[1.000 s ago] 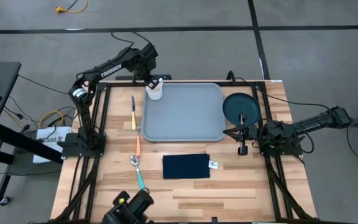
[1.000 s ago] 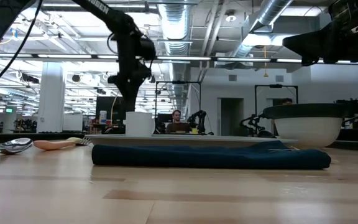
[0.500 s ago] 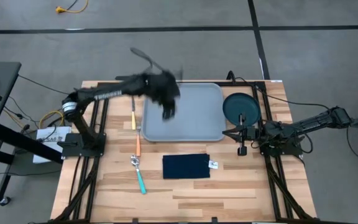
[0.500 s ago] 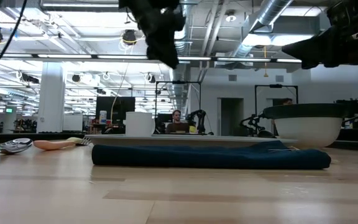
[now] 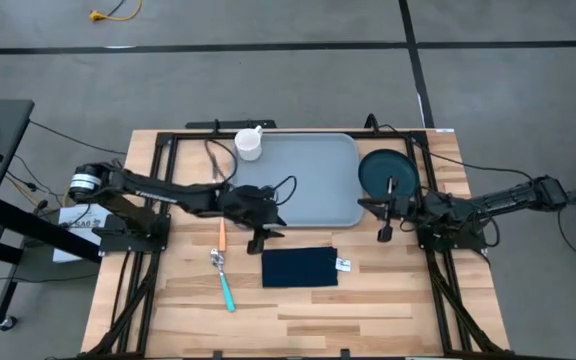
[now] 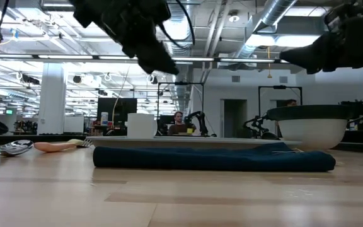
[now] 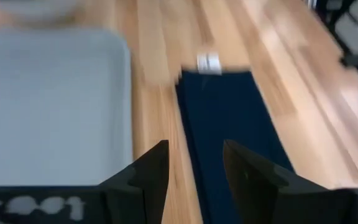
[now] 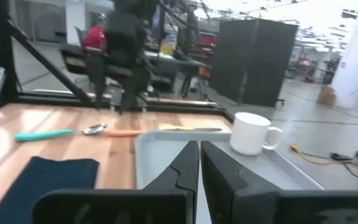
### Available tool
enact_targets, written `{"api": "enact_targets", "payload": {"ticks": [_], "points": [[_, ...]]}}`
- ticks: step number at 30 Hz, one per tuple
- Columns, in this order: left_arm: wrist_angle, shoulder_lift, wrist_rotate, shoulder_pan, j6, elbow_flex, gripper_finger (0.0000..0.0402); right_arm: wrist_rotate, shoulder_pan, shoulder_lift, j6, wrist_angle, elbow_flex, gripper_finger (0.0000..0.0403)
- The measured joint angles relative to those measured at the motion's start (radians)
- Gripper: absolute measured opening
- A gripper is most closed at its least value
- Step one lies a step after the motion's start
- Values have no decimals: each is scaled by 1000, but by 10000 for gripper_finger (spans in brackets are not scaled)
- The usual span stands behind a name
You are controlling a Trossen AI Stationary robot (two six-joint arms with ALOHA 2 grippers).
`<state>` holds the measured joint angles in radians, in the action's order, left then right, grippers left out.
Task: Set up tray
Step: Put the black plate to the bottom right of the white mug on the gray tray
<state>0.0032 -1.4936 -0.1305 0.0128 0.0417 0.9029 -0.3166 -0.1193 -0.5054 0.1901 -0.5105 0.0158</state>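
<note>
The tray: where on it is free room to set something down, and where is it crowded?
The tray is bare from its middle to the edge beside the plate. Its far-left corner holds the mug. The near-left corner is crowded: the open left claw hangs between tray and napkin.

Overhead view straight down, low view level across table, wrist views close, all sharing napkin [image 5: 299, 267]

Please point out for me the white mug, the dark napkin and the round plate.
white mug [image 5: 249, 144], high view, on its body at the tray's corner.
dark napkin [image 5: 299, 267], high view, on the cloth's middle.
round plate [image 5: 378, 167], high view, on its bare inner surface.
</note>
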Motion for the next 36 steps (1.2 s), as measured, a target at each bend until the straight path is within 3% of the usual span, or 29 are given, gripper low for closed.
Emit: {"api": "enact_targets", "payload": {"ticks": [4, 9, 13, 20, 24, 36], "points": [[130, 4, 59, 18, 32, -46, 139, 0, 35, 1, 24, 118, 32, 11], [174, 5, 92, 27, 93, -57, 139, -1, 72, -7, -37, 518, 190, 11], [191, 5, 93, 28, 120, -57, 140, 3, 71, -47, -66, 729, 334, 12], [218, 5, 113, 27, 139, -57, 140, 5, 59, -148, -188, 1050, 538, 49], [224, 4, 156, 27, 139, -57, 140, 9, 54, -232, -284, 1125, 578, 80], [217, 4, 169, 27, 138, -57, 140, -34, 81, -434, -347, 1178, 614, 150]]}}
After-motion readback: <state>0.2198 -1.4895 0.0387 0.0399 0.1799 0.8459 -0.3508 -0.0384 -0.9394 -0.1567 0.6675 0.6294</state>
